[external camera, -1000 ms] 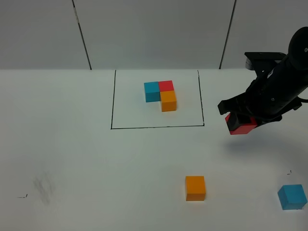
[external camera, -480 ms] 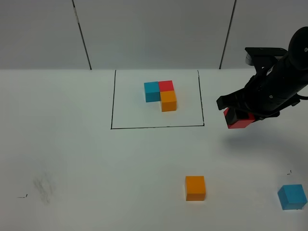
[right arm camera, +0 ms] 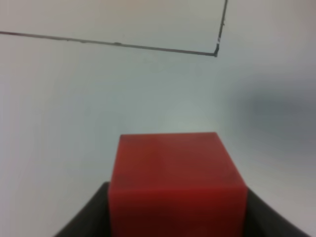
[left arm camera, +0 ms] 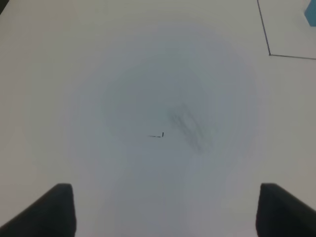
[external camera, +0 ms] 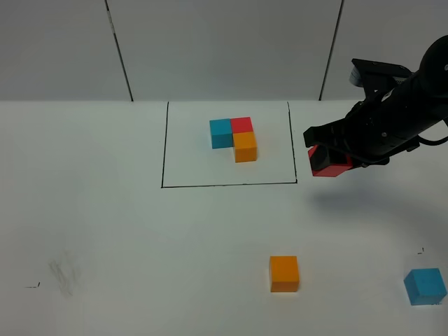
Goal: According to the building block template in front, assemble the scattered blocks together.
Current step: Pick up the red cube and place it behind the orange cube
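Red block (external camera: 330, 168) gripped in right pincer (external camera: 326, 158), beside black frame (external camera: 227, 185)

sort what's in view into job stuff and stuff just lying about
Job:
- building block template
- red block, held in the right gripper
- orange block
- light blue block

Lying about:
- grey smudge on the table
- small black mark
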